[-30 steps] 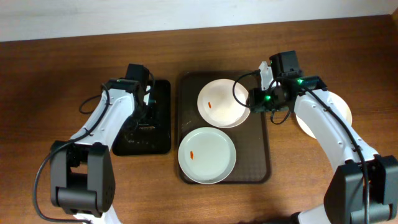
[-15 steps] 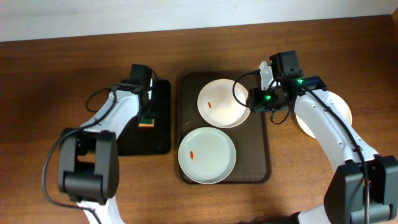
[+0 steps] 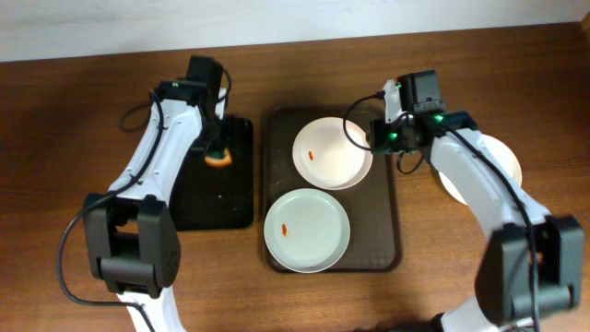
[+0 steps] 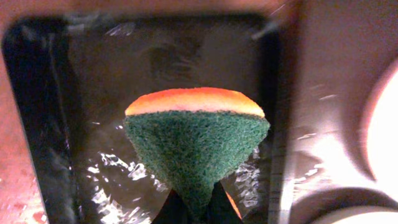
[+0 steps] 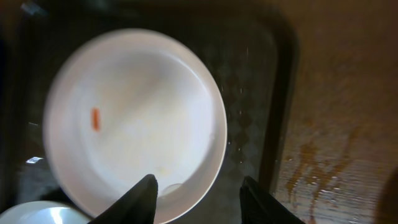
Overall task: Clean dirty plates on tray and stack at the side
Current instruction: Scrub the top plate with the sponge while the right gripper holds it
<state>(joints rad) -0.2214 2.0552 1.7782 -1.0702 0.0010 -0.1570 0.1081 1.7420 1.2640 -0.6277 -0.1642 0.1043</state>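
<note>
Green-and-orange sponge clamped in the left tool just left of the tray, right tool spread astride the rim of the far plate at the tray's far end: risk of pinching off-centre and skidding it into the near plate, or dropping the narrowly pinched sponge.

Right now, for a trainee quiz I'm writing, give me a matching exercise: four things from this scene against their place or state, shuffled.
1 sponge
2 far plate
3 side plate
4 right pincer

A on the bare table, right of the brown tray
B open, over the far plate's rim
C pinched in the left pincer, above the black tray
D on the brown tray, with an orange smear

Pairs: 1-C, 2-D, 3-A, 4-B
</note>
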